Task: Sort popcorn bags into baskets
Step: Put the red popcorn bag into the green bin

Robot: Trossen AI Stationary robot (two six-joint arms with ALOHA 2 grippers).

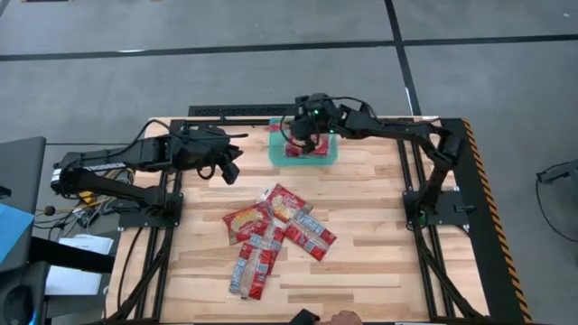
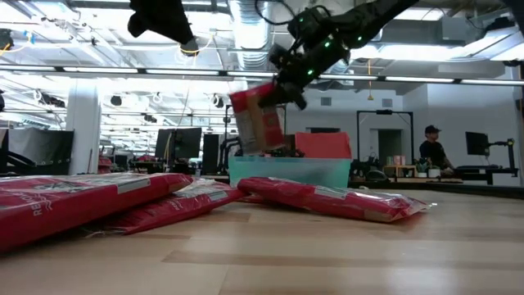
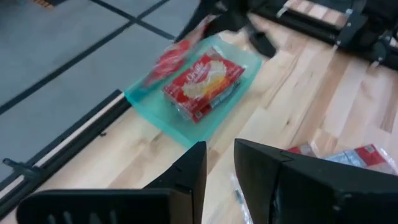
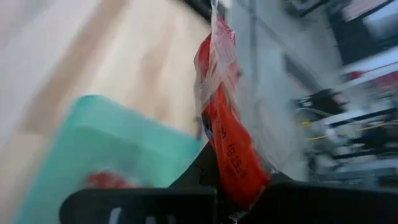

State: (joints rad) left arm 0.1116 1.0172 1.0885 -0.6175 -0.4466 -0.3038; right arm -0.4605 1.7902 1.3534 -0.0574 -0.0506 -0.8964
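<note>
We see the right arm's fingers (image 1: 301, 137) pinched on one flat red foil popcorn packet (image 2: 256, 119), which hangs above the shallow translucent teal-green plastic basket (image 1: 331, 155) at the far side of the pale wooden bench (image 1: 379, 226). In the right wrist view the held packet (image 4: 227, 134) stands on edge between the two dark fingers, over the basket's rim (image 4: 118, 146). In the left wrist view we find a squarish red packet (image 3: 204, 84) already lying flat inside the basket. The left arm's fingers (image 1: 228, 170) hover over the bench just left of the basket, a narrow gap between them, holding nothing. The remaining red packets (image 1: 271, 236) lie in an overlapping cluster near the middle of the bench, well apart from the basket.
</note>
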